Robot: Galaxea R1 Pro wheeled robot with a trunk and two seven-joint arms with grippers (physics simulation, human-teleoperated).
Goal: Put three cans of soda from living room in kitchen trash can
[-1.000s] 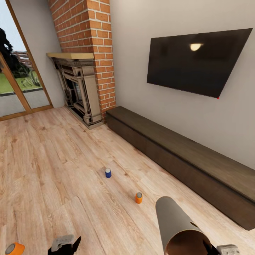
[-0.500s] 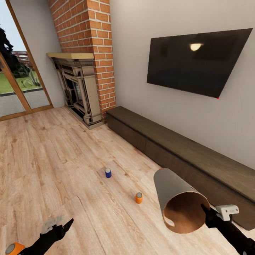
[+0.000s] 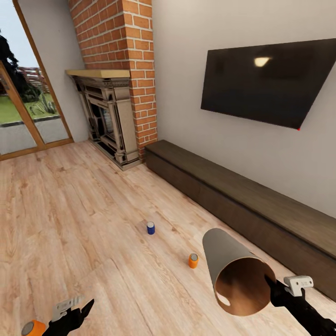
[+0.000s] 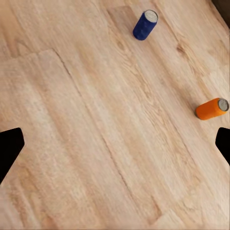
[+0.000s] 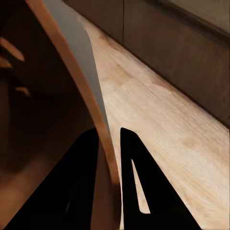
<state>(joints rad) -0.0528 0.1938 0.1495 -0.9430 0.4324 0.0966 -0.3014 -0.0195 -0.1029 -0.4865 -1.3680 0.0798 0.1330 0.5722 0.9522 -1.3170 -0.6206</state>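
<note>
Right pincer (image 5: 109,158) clamps tash can (image 3: 235,275) rim; left pincer (image 3: 74,310) spread, empty; orange can (image 3: 33,328) cropped.

Orange soda can (image 3: 193,260) — blue can (image 3: 150,228) — red-brick fireplace (image 3: 116,70).

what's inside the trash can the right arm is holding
The trash can lies tilted, mouth toward the camera: only bare brown wall and the slot handle show, no cans. The right gripper's fingers pinch its rim. The deepest part stays shadowed.
</note>
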